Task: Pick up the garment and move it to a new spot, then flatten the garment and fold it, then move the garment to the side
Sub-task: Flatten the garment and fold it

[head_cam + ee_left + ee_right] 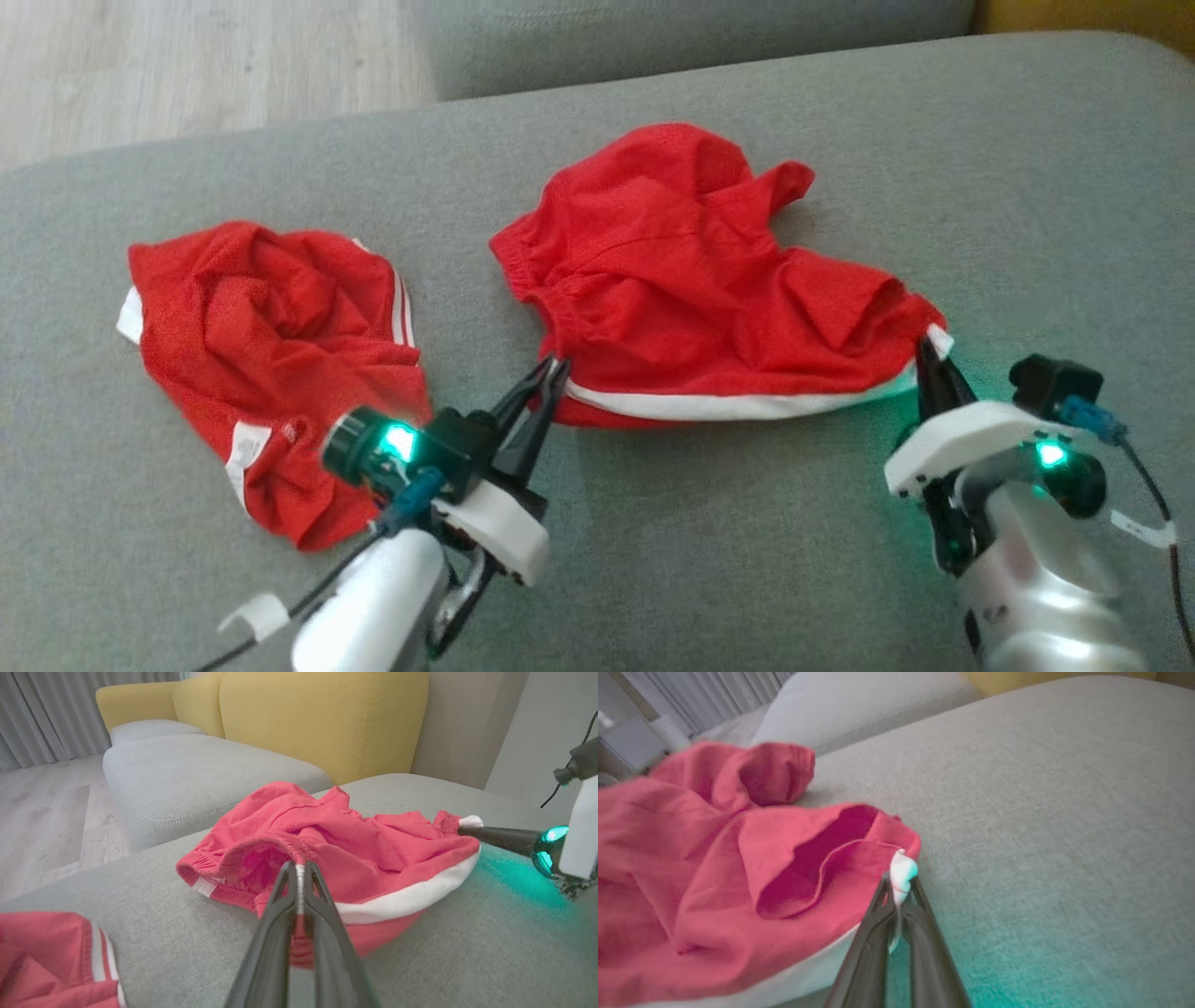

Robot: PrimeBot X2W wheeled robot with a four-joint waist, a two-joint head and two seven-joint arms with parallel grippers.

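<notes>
Here garment (691, 280) lies between left end effector (555, 366), right end effector (928, 345); both pinching it.

Red garment (691, 280) pinched at both near corners, on a grey cushion (747, 541)

Held at the near-left corner by the left gripper (553, 371), fingers together at the end of the white band; held at the near-right corner by the right gripper (932, 355), with a white tip of cloth poking past the fingers; drawn fairly straight along the white band between the two — rumpled and heaped farther back, gathered waist toward the left; flanked well to the left by a second red garment (271, 345), crumpled, white-striped, partly behind the left wrist; lit green at both wrists — a glow on the cushion beside the right one; bordered at upper left by pale wooden floor (187, 65).
</notes>
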